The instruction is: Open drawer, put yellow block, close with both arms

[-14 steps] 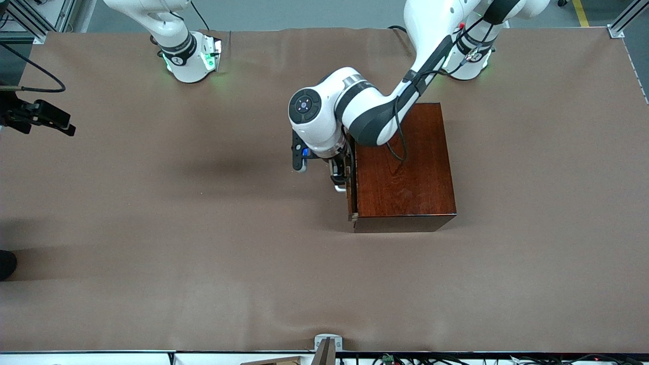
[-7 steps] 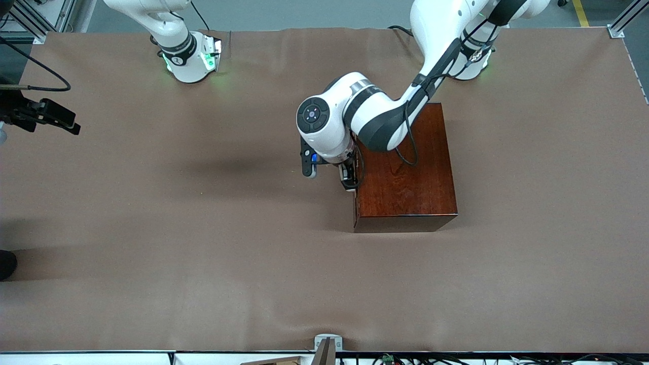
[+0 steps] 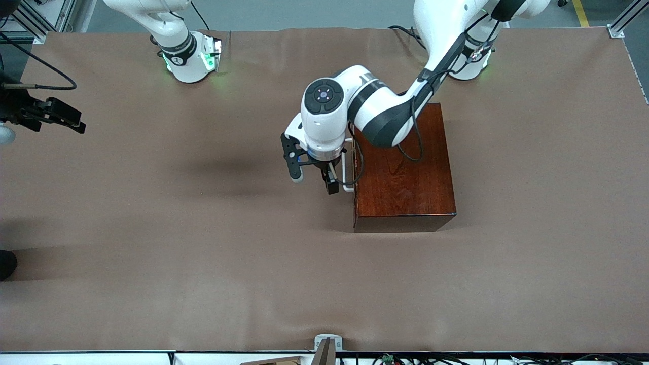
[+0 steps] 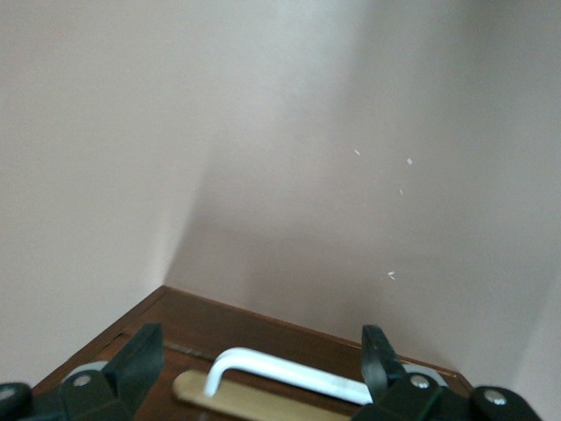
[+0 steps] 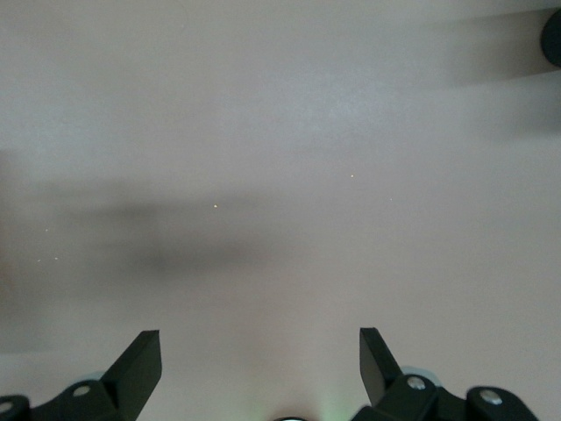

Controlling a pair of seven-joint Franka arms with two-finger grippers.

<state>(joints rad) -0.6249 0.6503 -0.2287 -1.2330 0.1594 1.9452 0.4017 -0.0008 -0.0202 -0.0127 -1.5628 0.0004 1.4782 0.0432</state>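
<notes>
The dark reddish-brown wooden box (image 3: 405,167) stands mid-table with the drawer pushed in flush. Only the drawer's white bar handle (image 3: 347,175) sticks out, toward the right arm's end. My left gripper (image 3: 330,182) hovers just in front of that handle, open and holding nothing. In the left wrist view the handle (image 4: 289,373) lies between and just past the left gripper's (image 4: 260,344) spread fingers, touching neither. My right gripper (image 3: 75,123) hangs open over bare table at the right arm's end; the right wrist view shows the right gripper (image 5: 260,346) with nothing in it. The yellow block is out of view.
The brown table cloth (image 3: 203,253) stretches wide around the box. A dark rounded object (image 3: 6,263) pokes in at the table's edge at the right arm's end. A small bracket (image 3: 327,342) sits at the table edge nearest the camera.
The drawer, slightly out a second ago, is now pushed in. My left gripper has drawn back off the handle toward the right arm's end. The right gripper drifted slightly inward.
</notes>
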